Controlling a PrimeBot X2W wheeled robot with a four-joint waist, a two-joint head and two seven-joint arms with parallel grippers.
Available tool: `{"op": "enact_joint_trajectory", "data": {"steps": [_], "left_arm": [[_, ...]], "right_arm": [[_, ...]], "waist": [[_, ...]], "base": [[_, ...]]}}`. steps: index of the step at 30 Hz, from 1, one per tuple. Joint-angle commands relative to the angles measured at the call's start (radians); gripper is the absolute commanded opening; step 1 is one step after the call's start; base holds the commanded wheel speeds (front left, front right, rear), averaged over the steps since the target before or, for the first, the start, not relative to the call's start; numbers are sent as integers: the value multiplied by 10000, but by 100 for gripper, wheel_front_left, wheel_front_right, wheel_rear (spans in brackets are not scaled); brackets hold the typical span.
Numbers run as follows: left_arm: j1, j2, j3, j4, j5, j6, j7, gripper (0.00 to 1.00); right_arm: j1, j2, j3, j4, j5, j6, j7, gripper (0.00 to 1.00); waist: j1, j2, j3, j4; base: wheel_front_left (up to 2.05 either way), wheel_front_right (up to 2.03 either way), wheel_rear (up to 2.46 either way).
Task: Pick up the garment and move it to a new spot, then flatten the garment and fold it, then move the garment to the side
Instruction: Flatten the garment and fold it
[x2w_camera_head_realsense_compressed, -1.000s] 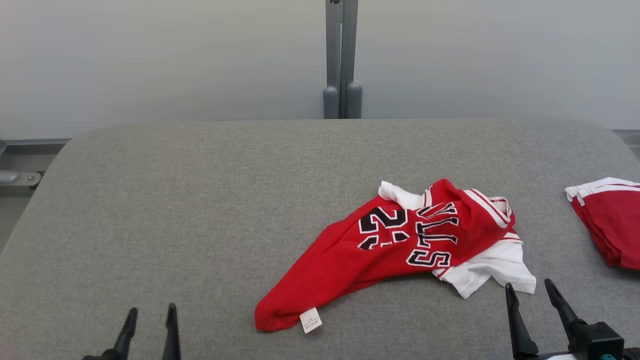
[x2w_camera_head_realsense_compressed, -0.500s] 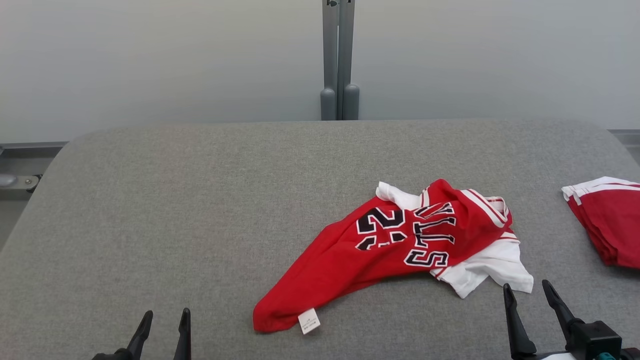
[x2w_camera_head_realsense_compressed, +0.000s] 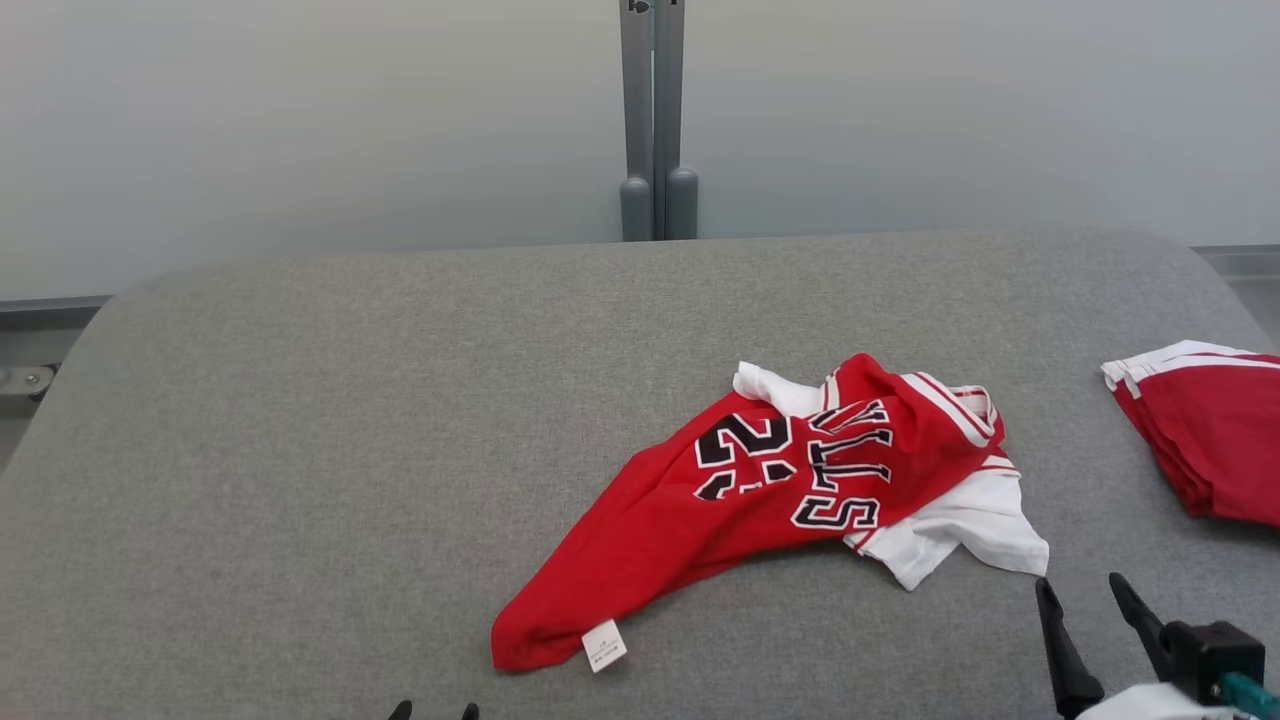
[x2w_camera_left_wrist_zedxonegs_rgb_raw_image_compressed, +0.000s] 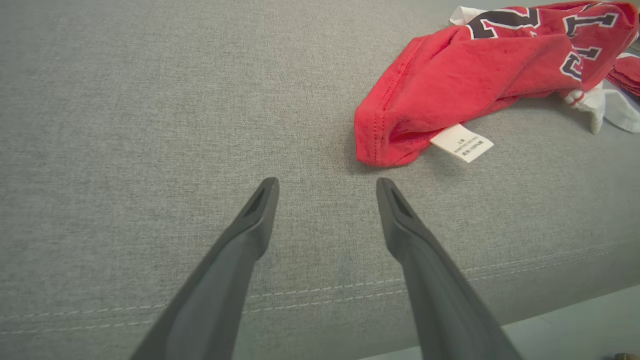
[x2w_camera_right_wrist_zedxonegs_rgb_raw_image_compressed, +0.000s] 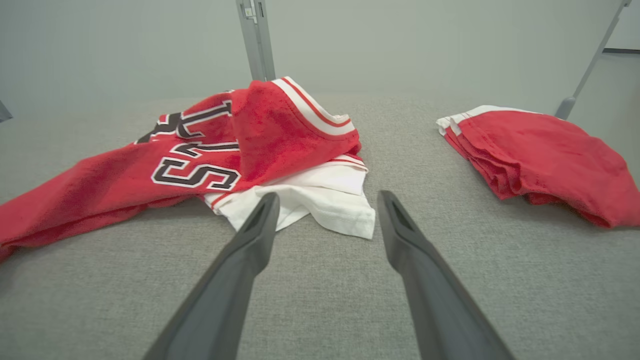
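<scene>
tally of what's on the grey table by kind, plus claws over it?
crumpled jersey, red and white: 1
folded red pile, white trim, layers too tight to count: 1
claws: 2, left claw and right claw, both open and holding nothing
total: 4

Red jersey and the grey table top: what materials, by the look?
Red jersey: soft knit, likely cotton, matte; it crumples and shows stitched hems. Grey table top: woven-looking fabric cover, matte, with seam lines near its edge.
</scene>
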Motion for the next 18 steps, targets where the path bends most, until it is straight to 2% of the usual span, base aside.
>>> {"op": "enact_joint_trajectory", "data": {"steps": [1, 4, 8, 14, 18], "left_arm": [[-540, 160, -446, 240, -461, 1, 410, 100], [-917, 232, -936, 608, -1170, 2, 865, 100], [-1415, 183, -1270, 1038, -1806, 2, 1194, 100], [-2079, 168, -1572, 1606, -2143, 2, 1273, 100], [-2377, 133, -1694, 1849, -2256, 2, 1241, 100]], "right_arm": [[-490, -488, 140, 296, 216, -19, 568, 100], [-1032, -1183, 276, 786, 485, -19, 1526, 100], [-1908, -1650, 790, 1442, 977, -14, 2472, 100], [-3256, -1928, 1635, 2731, 1726, -19, 3159, 100], [-3857, -2057, 1919, 3356, 1949, -19, 3167, 100]], "waist": [[0, -1, 68, -104], [0, -1, 154, -221], [0, -1, 322, -370], [0, -1, 548, -452], [0, -1, 652, -407]], "base": [[0, 0, 0], [0, 0, 0], [0, 0, 0], [0, 0, 0], [0, 0, 0]]}}
